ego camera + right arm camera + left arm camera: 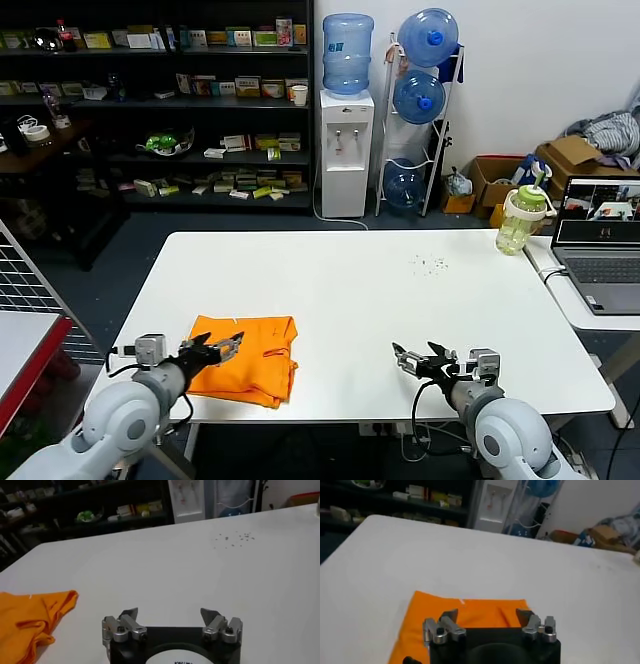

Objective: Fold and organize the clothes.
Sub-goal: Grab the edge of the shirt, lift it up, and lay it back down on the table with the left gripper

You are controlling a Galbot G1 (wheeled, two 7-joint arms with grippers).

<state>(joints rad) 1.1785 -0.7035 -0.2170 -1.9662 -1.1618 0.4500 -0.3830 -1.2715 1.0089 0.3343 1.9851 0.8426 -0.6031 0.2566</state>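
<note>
Orange T-shirt (245, 357), lettering hidden.

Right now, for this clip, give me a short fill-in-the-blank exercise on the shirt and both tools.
1. The folded T-shirt is coloured ____.
2. The left tool hangs over the shirt with its jaws ____.
3. The right tool is over the bare white ____, apart from the shirt.
4. The shirt lies near the table's front edge on the robot's ____ side.

Missing words: orange; open; table; left
</note>
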